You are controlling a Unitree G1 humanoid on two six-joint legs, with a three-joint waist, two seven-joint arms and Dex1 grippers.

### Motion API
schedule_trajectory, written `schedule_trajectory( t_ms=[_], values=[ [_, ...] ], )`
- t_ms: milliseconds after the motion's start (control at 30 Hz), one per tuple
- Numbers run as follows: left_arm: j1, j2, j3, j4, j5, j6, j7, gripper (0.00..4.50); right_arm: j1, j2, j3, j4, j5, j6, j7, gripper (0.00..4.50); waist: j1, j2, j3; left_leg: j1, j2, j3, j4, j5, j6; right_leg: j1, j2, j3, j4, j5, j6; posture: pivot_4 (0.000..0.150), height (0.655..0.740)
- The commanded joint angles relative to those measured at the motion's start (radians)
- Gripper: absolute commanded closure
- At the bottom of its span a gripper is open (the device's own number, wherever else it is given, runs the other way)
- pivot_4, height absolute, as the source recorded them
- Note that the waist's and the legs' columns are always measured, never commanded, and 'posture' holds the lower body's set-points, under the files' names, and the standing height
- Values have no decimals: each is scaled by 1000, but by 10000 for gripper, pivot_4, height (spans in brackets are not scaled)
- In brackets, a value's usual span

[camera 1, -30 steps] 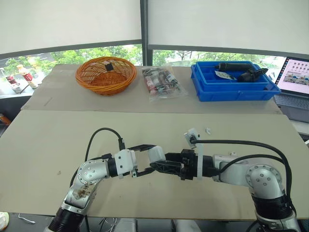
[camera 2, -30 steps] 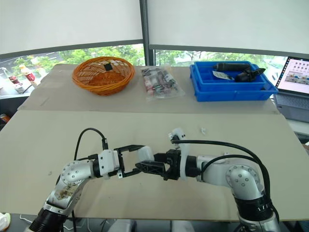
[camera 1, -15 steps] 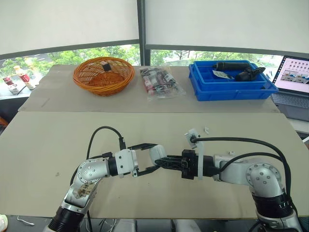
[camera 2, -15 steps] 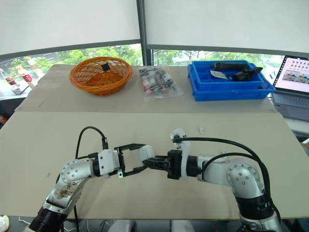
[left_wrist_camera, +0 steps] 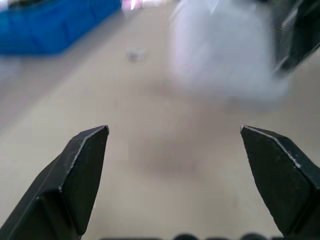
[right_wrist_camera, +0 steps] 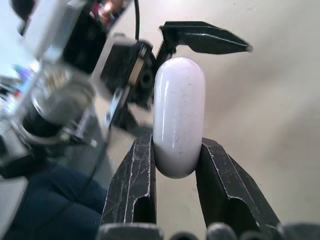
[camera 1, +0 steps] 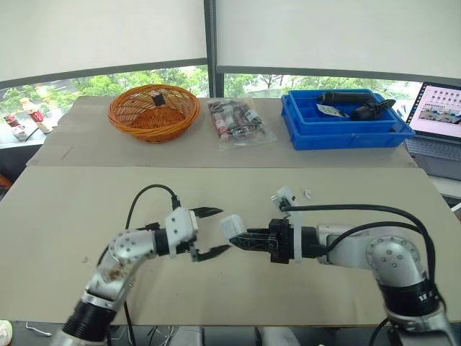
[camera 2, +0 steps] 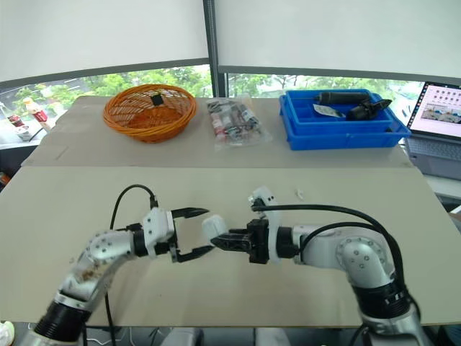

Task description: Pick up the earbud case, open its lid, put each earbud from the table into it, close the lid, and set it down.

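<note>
Right gripper [right_wrist_camera: 176, 146] pinched narrow on the earbud case [right_wrist_camera: 178, 112]. Black fingers [right_wrist_camera: 134, 185] clamped across the end nearest the wrist, rounded far end left free. Case held at centre of the left eye frame, apparently clear of the table [camera 1: 72, 209]. Left gripper [camera 1: 215, 231] spread wide and empty, just left of the case, not touching it. Judged light, rigid and glossy, so slippery; may squirt out under a hard squeeze. Best held by the base, lid seam kept clear. Small white earbud [camera 1: 308, 193] on the table, right of centre.
</note>
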Motion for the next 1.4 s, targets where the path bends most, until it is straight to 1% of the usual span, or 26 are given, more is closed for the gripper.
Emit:
schedule_trajectory(
  t_ms=[33,133,233,300,433,633,867,933,967,1000,1067,1133,1167,1400],
  values=[
    [-27,62,-22,-75,-93,188,-92,0,-98,-88,111,-107,-181,-39,145,37930,0,1,0,-4,0,0,0,0,0,-3,0,0,0,0,0,1500,7054],
    [-45,82,-47,-110,-112,253,-126,0,-182,-176,238,-153,-368,-100,257,37930,2,1,1,-7,0,0,0,0,0,-6,0,0,0,0,0,1500,7054],
    [-74,60,-70,-117,-90,257,-111,0,-230,-257,365,-164,-566,-193,360,37930,8,1,1,-9,0,0,1,0,0,-8,-1,-1,-1,0,0,1500,7054],
    [-94,45,-90,-111,-64,235,-108,0,-234,-268,389,-155,-627,-231,402,37930,11,1,1,-9,0,0,2,0,-1,-8,-1,-1,-1,0,0,1500,7054],
    [-143,6,-125,-70,-1,163,-109,0,-243,-266,395,-138,-706,-267,478,37930,10,1,1,-10,0,0,5,0,-1,-8,-1,-1,0,1,0,1500,7054],
    [-208,-47,-158,-21,33,122,-136,0,-239,-244,376,-137,-763,-264,532,37930,8,1,1,-10,0,0,8,0,-1,-7,-1,-1,2,2,0,1500,7054],
    [-243,-108,-188,-20,38,146,-132,0,-230,-213,355,-150,-799,-248,554,37930,8,1,1,-11,-1,-1,9,0,0,-7,-1,-1,1,2,0,1500,7054],
    [-241,-116,-193,-29,38,152,-131,5104,-227,-208,351,-155,-805,-245,557,37930,8,1,1,-11,-1,-1,9,0,0,-7,-1,-1,2,2,0,1500,7054],
    [-240,-119,-194,-33,36,155,-130,8344,-225,-206,350,-158,-807,-243,558,37930,8,1,1,-11,-1,-1,9,0,0,-7,-1,-1,2,2,0,1500,7054],
    [-240,-119,-195,-37,33,159,-131,12889,-223,-205,349,-162,-809,-242,558,37930,8,1,1,-11,0,-1,9,0,0,-7,-1,-1,2,2,0,1500,7054],
    [-238,-117,-195,-42,33,163,-131,23964,-217,-205,348,-168,-814,-240,562,37930,7,1,1,-11,-1,-1,9,0,0,-7,-1,-1,2,2,0,1500,7054],
    [-235,-112,-197,-47,37,164,-133,33230,-212,-208,351,-172,-825,-245,567,37930,8,1,1,-11,-1,-1,9,0,0,-7,-1,-1,2,2,0,1500,7054],
    [-236,-112,-196,-48,37,165,-133,37074,-209,-209,351,-172,-831,-248,571,37933,8,1,1,-11,-1,-1,9,0,0,-7,-1,-1,2,2,0,1500,7054],
    [-228,-114,-185,-68,16,177,-138,37317,-201,-207,356,-169,-871,-268,595,37945,8,1,1,-11,-1,-1,10,0,0,-7,-1,-1,2,2,0,1500,7054]
  ],
)
